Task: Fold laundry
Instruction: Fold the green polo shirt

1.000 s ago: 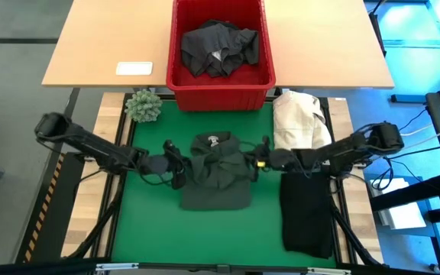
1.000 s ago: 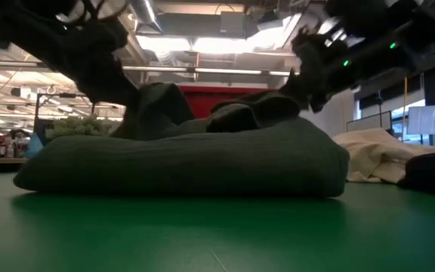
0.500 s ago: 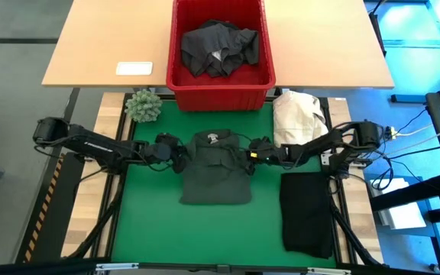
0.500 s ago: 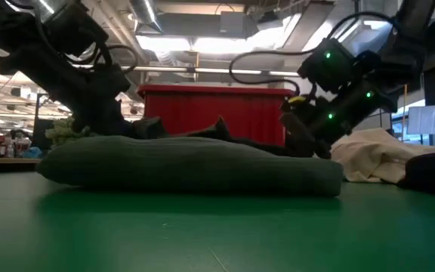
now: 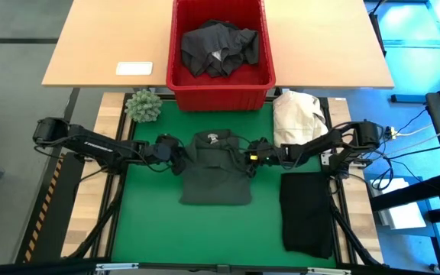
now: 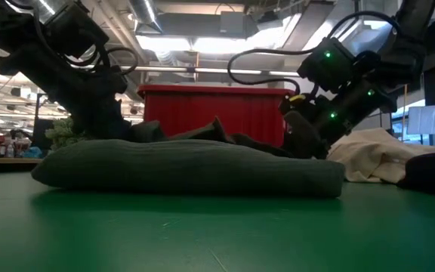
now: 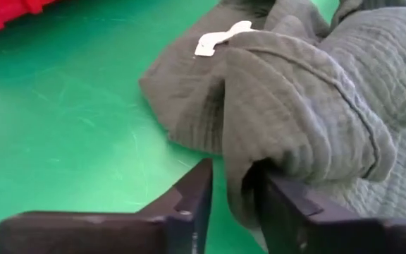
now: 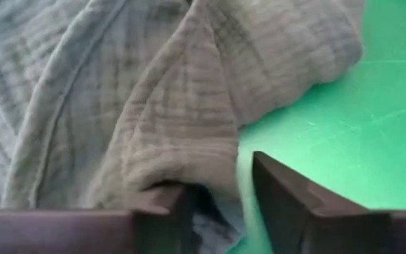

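Green mat (image 5: 147,221), dark green garment (image 5: 216,177) folded at its centre; left gripper (image 5: 176,157) at its left edge and right gripper (image 5: 252,160) at its right edge, both released, cloth lying between parted fingers; red basket (image 5: 220,79) behind

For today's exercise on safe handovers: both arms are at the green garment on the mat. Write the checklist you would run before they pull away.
1. Left gripper open, cloth edge between its fingers but not pinched: ok.
2. Right gripper open, a fold between its fingers: ok.
3. Dark green garment lying flat on the green mat: ok.
4. Fully free of both grippers: cannot tell.
5. Black folded garment apart from it: ok.
6. Red basket holds more dark laundry: ok.
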Controlling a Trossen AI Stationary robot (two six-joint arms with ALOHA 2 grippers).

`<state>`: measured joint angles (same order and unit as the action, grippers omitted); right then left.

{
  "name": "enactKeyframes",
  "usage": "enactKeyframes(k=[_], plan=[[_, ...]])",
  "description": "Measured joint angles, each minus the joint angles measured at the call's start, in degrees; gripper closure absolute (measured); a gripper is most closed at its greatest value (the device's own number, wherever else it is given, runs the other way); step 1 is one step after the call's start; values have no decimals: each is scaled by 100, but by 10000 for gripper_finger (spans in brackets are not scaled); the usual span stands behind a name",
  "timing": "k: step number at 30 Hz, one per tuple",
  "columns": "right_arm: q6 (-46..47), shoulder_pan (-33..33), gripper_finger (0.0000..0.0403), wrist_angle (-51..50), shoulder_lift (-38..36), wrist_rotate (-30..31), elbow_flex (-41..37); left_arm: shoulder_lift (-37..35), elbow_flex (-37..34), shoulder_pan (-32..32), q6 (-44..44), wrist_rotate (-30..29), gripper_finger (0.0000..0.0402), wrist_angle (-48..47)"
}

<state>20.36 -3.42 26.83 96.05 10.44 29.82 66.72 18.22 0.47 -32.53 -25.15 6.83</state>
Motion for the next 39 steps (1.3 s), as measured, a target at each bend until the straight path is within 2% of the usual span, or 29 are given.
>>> enactKeyframes(k=[6, 11, 16, 19, 22, 25, 29, 36, 39], plan=[[-24, 0, 178, 12, -6, 0, 0, 0, 0, 0, 2, 64, 262, 2], [-24, 0, 145, -3, -5, 0, 0, 0, 0, 0, 12, 45, 254, 2], [-28, 0, 141, -79, -7, -59, 0, -40, 0, 0, 33, 101, 253, 2], [-28, 0, 141, -103, -50, -376, 0, -173, 47, 0, 211, 428, 252, -56], [-60, 0, 141, -189, -265, -694, -2, -414, 214, 0, 459, 720, 252, -138], [-251, 7, 141, -417, -593, -690, 0, -639, 403, 0, 844, 677, 252, -348], [-457, 2, 141, -923, -1066, -437, -1, -813, 675, 0, 1190, 463, 252, -823], [-543, 2, 141, -1796, -1742, 204, -2, -827, 973, -64, 1222, 424, 252, -1479], [-413, 2, 141, -1945, -1884, 533, -2, -835, 1025, -195, 1345, 447, 252, -1464]])
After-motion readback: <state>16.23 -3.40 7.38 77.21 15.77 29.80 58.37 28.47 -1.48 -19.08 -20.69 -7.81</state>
